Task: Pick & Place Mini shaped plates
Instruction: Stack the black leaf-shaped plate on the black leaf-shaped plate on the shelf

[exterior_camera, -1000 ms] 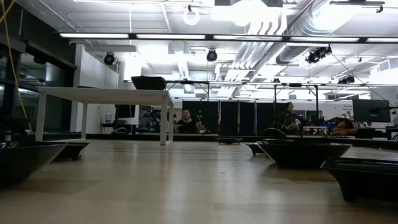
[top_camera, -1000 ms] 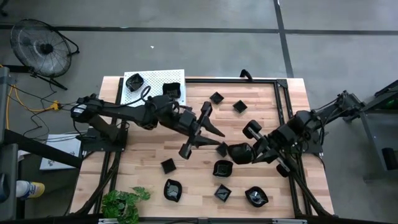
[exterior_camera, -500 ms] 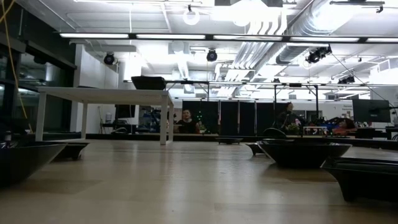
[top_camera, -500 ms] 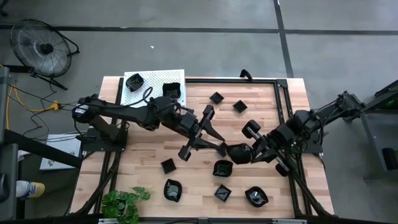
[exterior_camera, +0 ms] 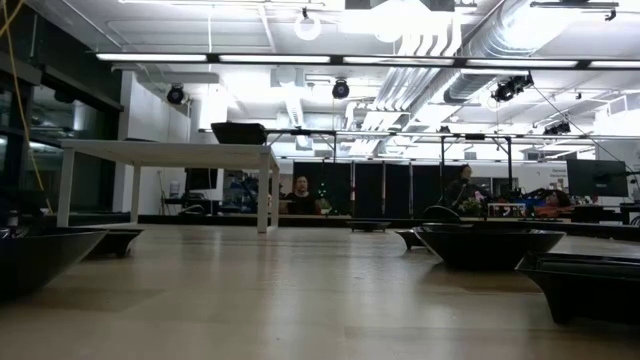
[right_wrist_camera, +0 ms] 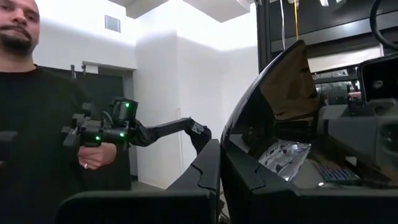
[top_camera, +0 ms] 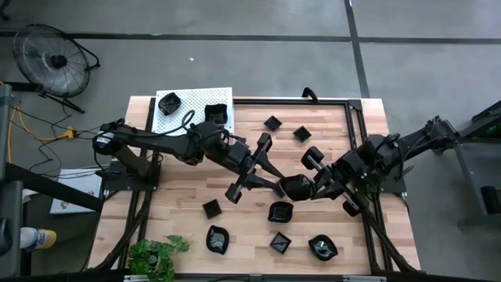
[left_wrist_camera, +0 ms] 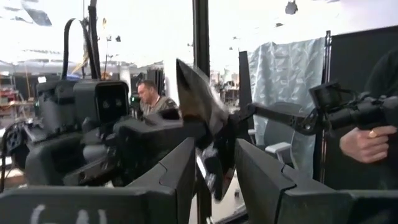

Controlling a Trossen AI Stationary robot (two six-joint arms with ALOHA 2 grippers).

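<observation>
One glossy black mini shaped plate (top_camera: 294, 186) hangs in the air over the table's middle, with my right gripper (top_camera: 311, 189) shut on it from the right. In the right wrist view this plate (right_wrist_camera: 280, 93) stands up on edge above the fingers. My left gripper (top_camera: 279, 178) reaches in from the left and is open; the plate's free edge (left_wrist_camera: 202, 106) stands between its two fingers (left_wrist_camera: 180, 171), and I cannot tell whether they touch it. Several more mini plates lie flat on the wooden table (top_camera: 180, 196), and two sit on the white perforated shelf (top_camera: 194, 100). My right gripper pinches the plate's rim (right_wrist_camera: 231, 146) between its two fingers, which come from the table's right side, pointing slightly upward. The plate is lifted clear of the table, standing on edge and rising past the fingertips toward my left gripper.
Loose plates lie at the far middle (top_camera: 272, 123) (top_camera: 302, 134) and along the near side (top_camera: 211, 208) (top_camera: 218, 239) (top_camera: 280, 212) (top_camera: 322, 247). A potted plant (top_camera: 156, 254) stands at the near left edge. A black frame rail (top_camera: 356, 133) borders the right side. A person (right_wrist_camera: 37, 124) stands beyond the table.
My right gripper has carried the plate a little toward the table's left, closer to my left gripper, so the plate's edge now sits between the left fingers. The plate stays lifted and on edge.
</observation>
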